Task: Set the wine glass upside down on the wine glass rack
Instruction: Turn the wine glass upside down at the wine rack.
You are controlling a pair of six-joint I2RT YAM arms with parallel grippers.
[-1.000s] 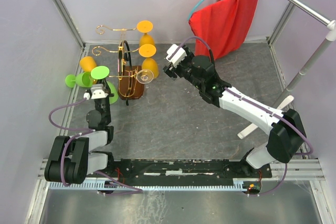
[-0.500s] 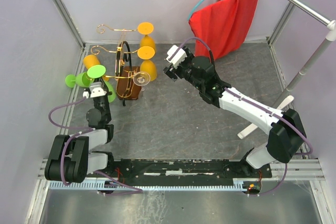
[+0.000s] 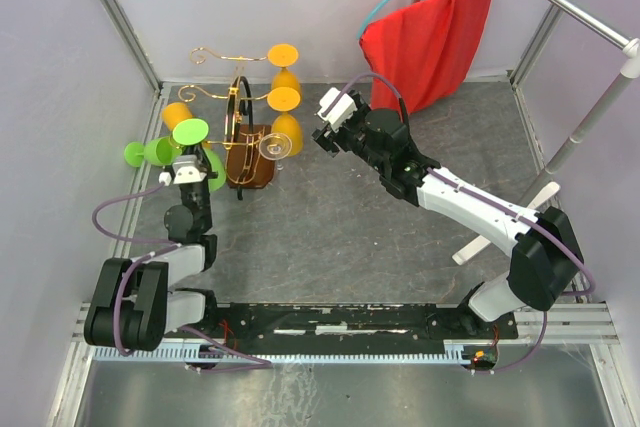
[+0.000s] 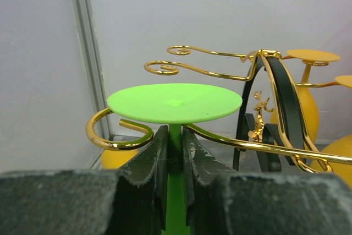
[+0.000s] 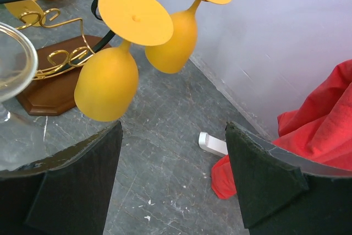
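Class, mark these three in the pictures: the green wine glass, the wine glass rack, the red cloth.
green wine glass point(image 4: 175, 103): left wrist view, on its round foot.
wine glass rack point(image 5: 49, 94): right wrist view, on its wooden base.
red cloth point(image 3: 435, 37): top view, its middle.

2 arms share 1 build, matte black joint housings between white link shells: the left arm point(image 3: 185, 265) and the right arm point(image 3: 470, 207). A lavender cable point(image 3: 372, 75) loops along each. The left gripper point(image 4: 175, 141) and right gripper point(image 5: 173, 152) have matte black, grainy fingers point(image 5: 264, 180).
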